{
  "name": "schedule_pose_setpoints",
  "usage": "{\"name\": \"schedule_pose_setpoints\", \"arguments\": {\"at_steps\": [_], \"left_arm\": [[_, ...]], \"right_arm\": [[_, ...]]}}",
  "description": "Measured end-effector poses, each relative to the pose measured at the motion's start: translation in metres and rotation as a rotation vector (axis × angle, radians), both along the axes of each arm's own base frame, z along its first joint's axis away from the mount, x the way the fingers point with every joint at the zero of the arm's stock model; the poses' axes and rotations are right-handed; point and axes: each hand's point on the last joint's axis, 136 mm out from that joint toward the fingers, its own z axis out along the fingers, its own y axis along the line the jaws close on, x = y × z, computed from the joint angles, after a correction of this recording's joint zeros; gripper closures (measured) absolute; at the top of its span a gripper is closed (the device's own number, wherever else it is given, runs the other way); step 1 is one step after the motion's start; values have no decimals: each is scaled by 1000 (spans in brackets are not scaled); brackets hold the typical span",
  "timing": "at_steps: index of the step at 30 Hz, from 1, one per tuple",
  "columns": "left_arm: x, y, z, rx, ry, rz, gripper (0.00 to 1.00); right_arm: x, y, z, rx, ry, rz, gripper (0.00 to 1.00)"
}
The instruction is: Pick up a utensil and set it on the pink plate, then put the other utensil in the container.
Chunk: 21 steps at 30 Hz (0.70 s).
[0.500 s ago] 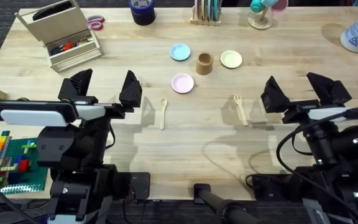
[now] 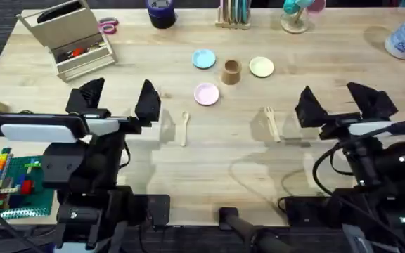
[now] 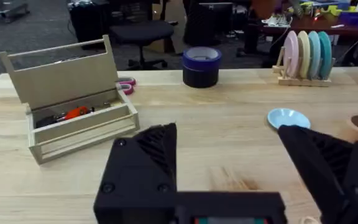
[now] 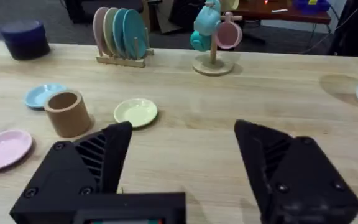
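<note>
Landmark: the pink plate [image 2: 206,93], flat on the table [image 2: 209,151].
Spoon [image 2: 183,128]: lay toward my bases and a little left of the pink plate, near it, apart from it.
Fork [image 2: 271,123]: lay right of the pink plate, well apart, tines pointing away from me.
Container [image 2: 230,71]: stood upright just beyond the pink plate, to its right, between the light blue plate [image 2: 203,59] and the yellow-green plate [image 2: 261,67].
My left gripper [image 2: 119,100]: jaws spread wide, gripping nothing, left of the pink plate.
My right gripper [image 2: 341,101]: jaws spread wide, gripping nothing, far right of the pink plate, beyond the fork.

Black arms, ribbed black claws
</note>
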Motion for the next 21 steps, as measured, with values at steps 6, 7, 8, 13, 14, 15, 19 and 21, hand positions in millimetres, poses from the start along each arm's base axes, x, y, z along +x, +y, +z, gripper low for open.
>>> {"name": "schedule_pose_setpoints", "arguments": {"at_steps": [6,7,8,13,14,15,19,21], "left_arm": [[0,0,-1,0,3,0,6],[0,0,-1,0,4,0,6],[0,0,-1,0,3,0,7],[0,0,-1,0,3,0,7],[0,0,-1,0,4,0,7],[0,0,-2,0,7,-2,7],[0,-3,-2,0,8,-20,8],[0,-4,-2,0,8,-24,8]], "right_arm": [[0,0,0,0,0,0,3],[0,0,0,0,0,0,3],[0,0,0,0,0,0,3],[0,0,0,0,1,0,3],[0,0,-1,0,3,0,3],[0,0,-1,0,5,0,3],[0,0,-3,0,12,0,3],[0,0,-3,0,12,0,3]]}}
